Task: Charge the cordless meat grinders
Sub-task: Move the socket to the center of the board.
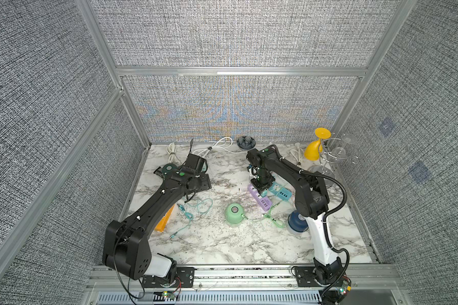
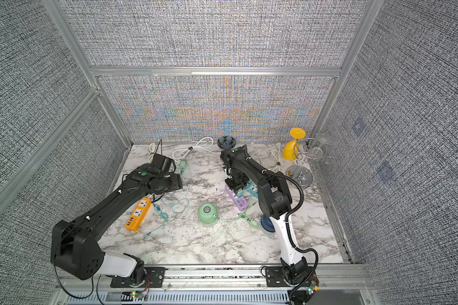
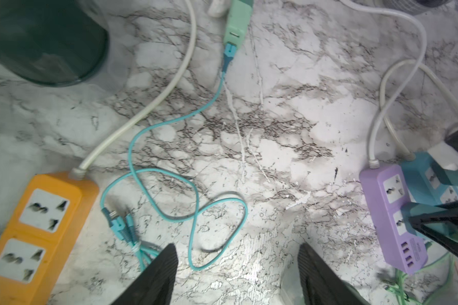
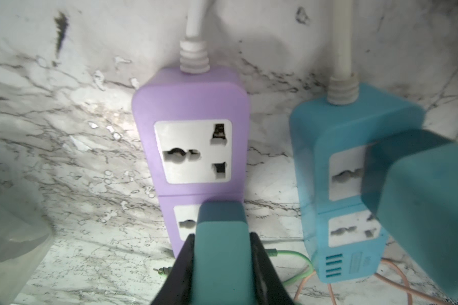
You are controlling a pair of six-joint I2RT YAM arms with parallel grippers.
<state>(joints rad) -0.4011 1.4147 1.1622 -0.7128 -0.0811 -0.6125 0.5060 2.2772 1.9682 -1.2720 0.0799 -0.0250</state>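
The right gripper [image 4: 222, 245] clamps a teal charger plug [image 4: 220, 219] over the purple power strip [image 4: 191, 105] — seated or not, hard to tell; press straight down next. The left gripper [image 3: 236, 249] gapes empty; the mint grinder [image 1: 234, 214] sits near that strip.

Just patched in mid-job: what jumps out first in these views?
The right hand grips a teal adapter at the purple strip, over the socket away from its cord, with the blue strip alongside. The mint grinder stands mid-table. The left hand hangs open over a loose teal cable beside the orange strip.
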